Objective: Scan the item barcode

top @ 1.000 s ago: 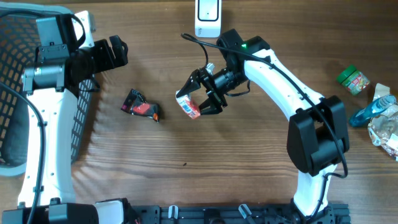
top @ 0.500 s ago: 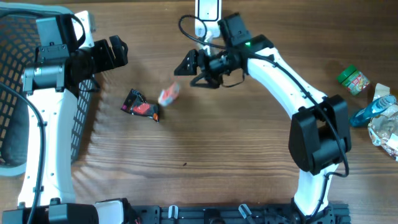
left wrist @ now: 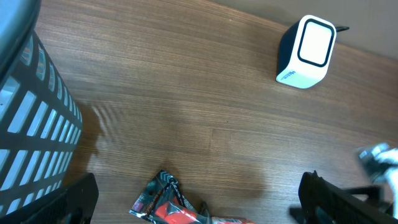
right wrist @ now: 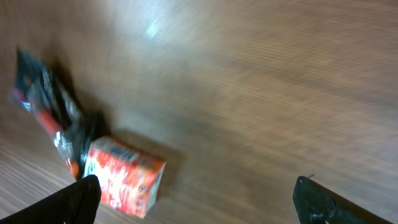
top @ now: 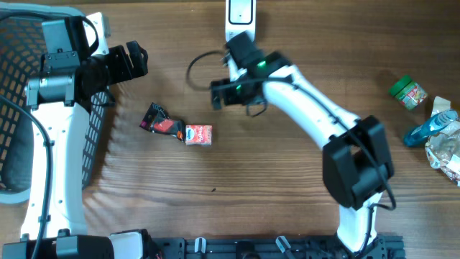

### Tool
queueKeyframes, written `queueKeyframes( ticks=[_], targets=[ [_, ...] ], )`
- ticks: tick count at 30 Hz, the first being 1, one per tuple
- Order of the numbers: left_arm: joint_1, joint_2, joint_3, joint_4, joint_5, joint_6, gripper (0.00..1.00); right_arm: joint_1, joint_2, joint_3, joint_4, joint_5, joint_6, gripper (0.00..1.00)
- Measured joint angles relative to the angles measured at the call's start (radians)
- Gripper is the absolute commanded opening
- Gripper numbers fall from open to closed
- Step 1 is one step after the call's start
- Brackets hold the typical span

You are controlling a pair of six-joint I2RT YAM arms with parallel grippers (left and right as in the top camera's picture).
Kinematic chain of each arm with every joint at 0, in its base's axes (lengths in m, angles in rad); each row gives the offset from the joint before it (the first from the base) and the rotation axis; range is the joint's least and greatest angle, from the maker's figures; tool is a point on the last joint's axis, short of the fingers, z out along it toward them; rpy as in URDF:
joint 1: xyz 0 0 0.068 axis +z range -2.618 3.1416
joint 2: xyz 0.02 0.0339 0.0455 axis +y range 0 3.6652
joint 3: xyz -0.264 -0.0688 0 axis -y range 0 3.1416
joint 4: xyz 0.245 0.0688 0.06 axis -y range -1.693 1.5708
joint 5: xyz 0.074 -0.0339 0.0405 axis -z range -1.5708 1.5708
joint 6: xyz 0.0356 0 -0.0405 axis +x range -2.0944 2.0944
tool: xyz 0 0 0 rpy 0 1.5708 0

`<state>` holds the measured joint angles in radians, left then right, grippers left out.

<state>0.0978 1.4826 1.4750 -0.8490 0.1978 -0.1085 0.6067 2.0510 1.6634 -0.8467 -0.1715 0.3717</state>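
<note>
Wood-grain tabletop is shown in every view, with a dark mesh basket (top: pixel 11 129) at the left edge and a white barcode scanner (top: pixel 239 16) at the far edge. A small red-and-white box (top: pixel 198 134), judged to be the item to be scanned, is laid flat near the middle of the table. Its left end is set against a crumpled black-and-red packet (top: pixel 159 121), and its long axis is run roughly left to right in the overhead view. The right gripper (top: pixel 221 95) is held between scanner and box, its jaws spread wide with nothing between them. From those jaws the box is found toward the robot's base and slightly to the left. The left gripper (top: pixel 135 61) is held by the basket, jaws likewise spread and empty, well apart from the box. The right arm is judged the nearer, so a pick-up would be expected from it, with the jaws closed across the box's short width and the packet kept clear.
</note>
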Motion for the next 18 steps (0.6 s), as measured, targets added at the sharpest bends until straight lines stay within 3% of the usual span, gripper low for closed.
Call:
queueKeyframes(
  ticks=[9, 18],
  targets=[
    [0.000, 0.000, 0.000, 0.000, 0.000, 0.000, 1.00, 0.148, 0.000, 0.000, -0.055, 0.112, 0.131, 1.00],
    [0.000, 0.000, 0.000, 0.000, 0.000, 0.000, 1.00, 0.282, 0.076, 0.000, 0.021, 0.189, 0.325, 1.00]
  ],
)
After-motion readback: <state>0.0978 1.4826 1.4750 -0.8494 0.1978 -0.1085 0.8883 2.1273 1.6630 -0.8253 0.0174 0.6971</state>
